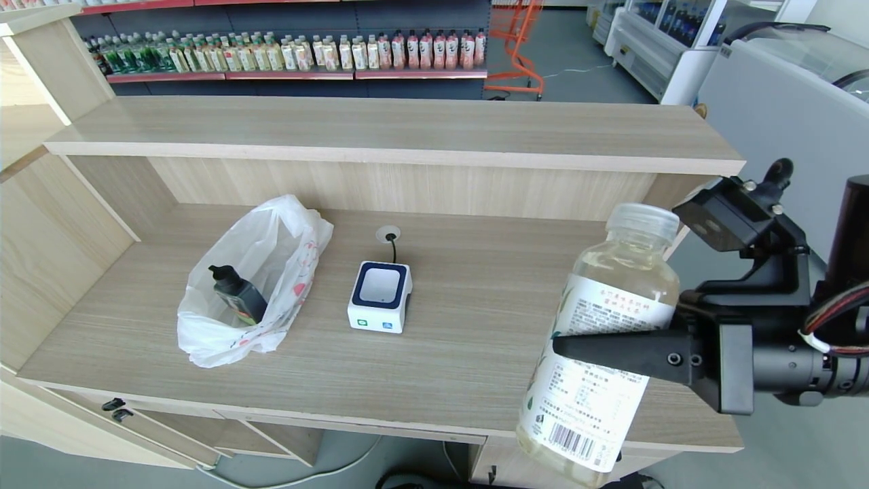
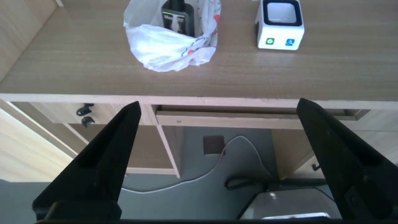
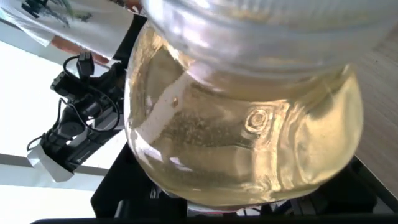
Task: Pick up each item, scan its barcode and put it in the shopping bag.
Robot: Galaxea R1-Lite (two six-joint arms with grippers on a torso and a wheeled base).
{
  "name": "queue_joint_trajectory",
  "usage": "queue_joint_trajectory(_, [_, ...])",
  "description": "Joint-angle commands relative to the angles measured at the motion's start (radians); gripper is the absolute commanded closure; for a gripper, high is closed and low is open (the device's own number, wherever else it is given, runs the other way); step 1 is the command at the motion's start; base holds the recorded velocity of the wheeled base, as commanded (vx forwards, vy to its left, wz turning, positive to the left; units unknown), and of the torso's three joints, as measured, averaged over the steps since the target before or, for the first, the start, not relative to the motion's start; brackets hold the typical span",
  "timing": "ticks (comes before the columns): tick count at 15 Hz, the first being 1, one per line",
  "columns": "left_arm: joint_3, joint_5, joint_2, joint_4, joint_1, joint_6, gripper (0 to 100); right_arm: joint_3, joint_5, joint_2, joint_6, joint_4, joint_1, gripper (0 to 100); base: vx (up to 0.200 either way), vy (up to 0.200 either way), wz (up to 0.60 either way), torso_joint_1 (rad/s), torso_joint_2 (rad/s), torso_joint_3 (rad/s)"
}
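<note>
closest to me, my right claw (image 1: 567,343) is clamped across the middle of the bottle (image 1: 614,299), closed snug onto its label. one dark finger (image 1: 624,353) lies over the label, and the other is hidden behind the bottle. the bottle is clear, with pale yellow drink and a white cap (image 1: 641,221). it is tilted and held up at the right front corner of the counter (image 1: 489,339). its barcode (image 1: 572,440) faces my head camera, and its base is cut off at the frame edge. my left claw (image 2: 217,106) hangs spread wide and empty before the counter's front edge. further in, the scanner (image 1: 380,295) sits mid-counter, well apart from the bottle. left of it the shopping bag (image 1: 271,238) stands open with a dark bottle (image 1: 236,295) inside, its lower part hidden by the bag's folds. far behind run shelves of drinks (image 1: 292,54).
</note>
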Motion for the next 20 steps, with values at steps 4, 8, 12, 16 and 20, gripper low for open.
queue_joint_trajectory(4, [0.0,0.0,0.002,0.0,0.0,0.0,0,0.003,-0.018,-0.003,-0.072,-0.005,-0.017,100,0.0,0.0,0.0,0.0,0.0,0.0])
queue_joint_trajectory(8, [0.0,0.0,0.002,0.0,0.0,0.0,0,0.014,-0.232,-0.006,-0.506,-0.019,-0.192,100,0.0,0.0,0.0,0.0,0.0,0.0])
queue_joint_trajectory(12, [0.002,0.0,0.002,0.0,0.0,0.0,0,0.037,-0.402,-0.078,-0.86,-0.043,-0.346,100,0.0,0.0,0.0,0.0,0.0,0.0])
queue_joint_trajectory(16, [0.0,0.0,0.002,0.0,0.0,0.0,0,0.055,-0.402,-0.118,-0.964,-0.046,-0.371,100,0.0,0.0,0.0,0.0,0.0,0.0])
queue_joint_trajectory(20, [0.0,0.0,0.002,0.0,0.0,0.0,0,0.129,-0.399,-0.156,-0.958,-0.082,-0.371,100,0.0,0.0,0.0,0.0,0.0,0.0])
